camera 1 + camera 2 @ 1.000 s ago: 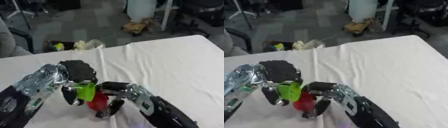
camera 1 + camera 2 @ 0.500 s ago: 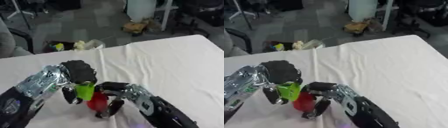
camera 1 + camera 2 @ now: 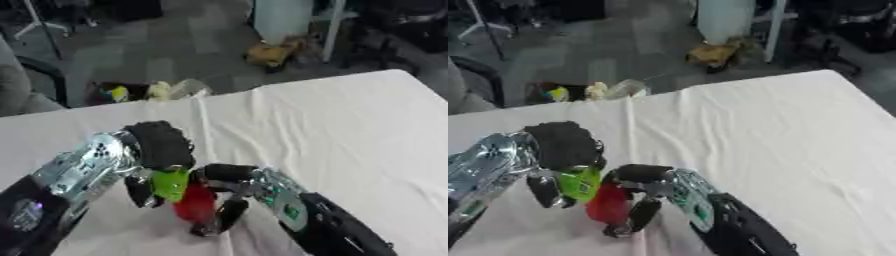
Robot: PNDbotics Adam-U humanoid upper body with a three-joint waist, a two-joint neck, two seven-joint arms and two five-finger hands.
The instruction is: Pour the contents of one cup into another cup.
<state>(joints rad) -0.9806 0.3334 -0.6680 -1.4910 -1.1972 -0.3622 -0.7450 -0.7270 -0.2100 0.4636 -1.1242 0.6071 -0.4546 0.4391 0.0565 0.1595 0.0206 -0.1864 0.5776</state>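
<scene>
A green cup (image 3: pixel 169 184) is held in my left hand (image 3: pixel 157 150), whose fingers curl around it; the cup is tilted down toward the red cup. Right below and beside it is a red cup (image 3: pixel 196 205), gripped by my right hand (image 3: pixel 229 175) with the thumb on its near side and fingers wrapped around its far side. The two cups touch or nearly touch, low on the white tablecloth (image 3: pixel 332 130) near the front left. What is inside either cup is hidden.
The white cloth-covered table reaches to the right and back. Beyond its far edge lies grey floor with a bag of small objects (image 3: pixel 144 92), a brown bundle (image 3: pixel 271 52), a white bin (image 3: pixel 282 17) and chair legs.
Both hands and both cups stay almost where they were; the green cup keeps its tilt over the red cup. The picture has shifted only slightly.
</scene>
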